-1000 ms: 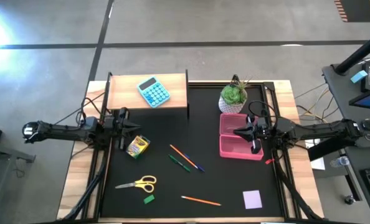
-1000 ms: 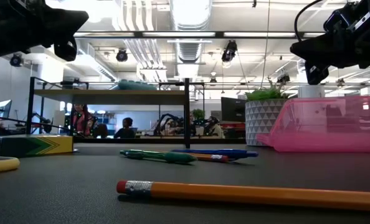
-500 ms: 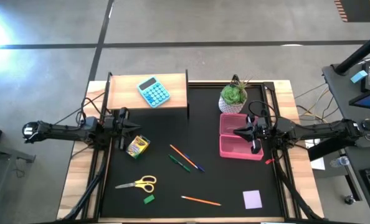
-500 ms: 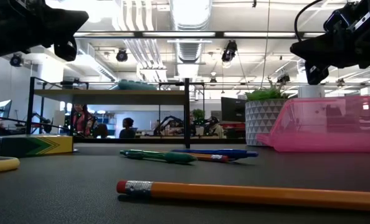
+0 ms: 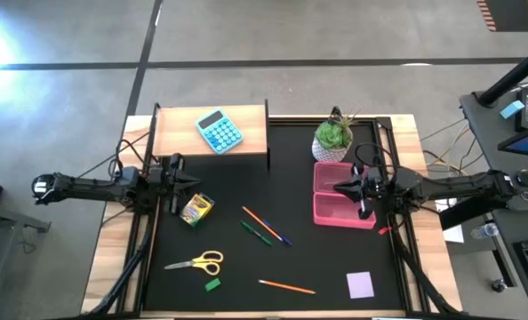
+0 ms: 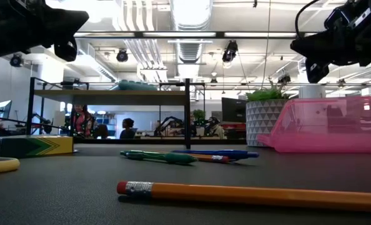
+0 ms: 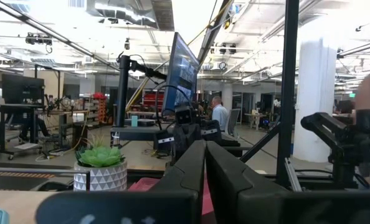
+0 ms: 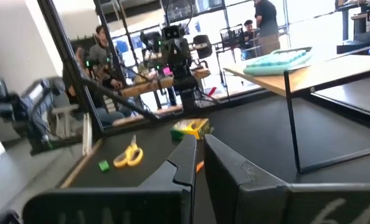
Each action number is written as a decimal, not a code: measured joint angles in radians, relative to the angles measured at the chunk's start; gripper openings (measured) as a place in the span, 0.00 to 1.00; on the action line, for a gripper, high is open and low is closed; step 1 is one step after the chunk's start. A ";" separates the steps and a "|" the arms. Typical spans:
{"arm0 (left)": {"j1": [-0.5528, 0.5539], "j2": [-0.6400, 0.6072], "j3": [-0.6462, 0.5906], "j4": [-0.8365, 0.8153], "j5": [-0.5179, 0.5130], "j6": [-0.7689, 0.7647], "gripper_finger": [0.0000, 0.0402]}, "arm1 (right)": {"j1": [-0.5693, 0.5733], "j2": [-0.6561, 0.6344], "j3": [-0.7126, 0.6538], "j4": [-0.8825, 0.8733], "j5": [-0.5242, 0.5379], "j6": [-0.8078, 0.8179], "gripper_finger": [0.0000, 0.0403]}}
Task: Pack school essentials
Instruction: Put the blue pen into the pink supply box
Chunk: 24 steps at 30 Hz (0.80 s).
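From where I stand, nothing looks packed yet — the pink case (image 5: 343, 206) lies open on the right of the black mat, below the potted plant (image 5: 333, 138), and appears empty, presumably set there as the container.

The right gripper (image 5: 342, 188) hangs above that case with its fingers pressed together, holding nothing. The left gripper (image 5: 190, 184) hovers across the mat, just above the crayon box (image 5: 196, 209), likewise clenched and empty.

The essentials lie scattered between them, each apart so it can be taken singly: scissors (image 5: 197, 262) and a small green eraser (image 5: 212, 284) low on the left, two pens and a pencil roughly parallel in the middle, an orange pencil (image 5: 286, 285) near the front edge, and the lilac notepad (image 5: 360, 284) at the front right. The calculator (image 5: 220, 131) sits on a raised wooden shelf (image 5: 171, 132), out of the way.
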 joint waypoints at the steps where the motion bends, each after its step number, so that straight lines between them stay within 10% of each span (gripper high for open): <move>1: 0.000 0.000 0.000 0.000 0.000 0.000 0.00 | 0.000 0.000 0.007 0.001 0.012 0.037 0.06; 24: 0.000 0.000 0.000 0.000 0.000 0.000 0.00 | 0.002 0.002 0.092 0.001 0.124 0.650 0.06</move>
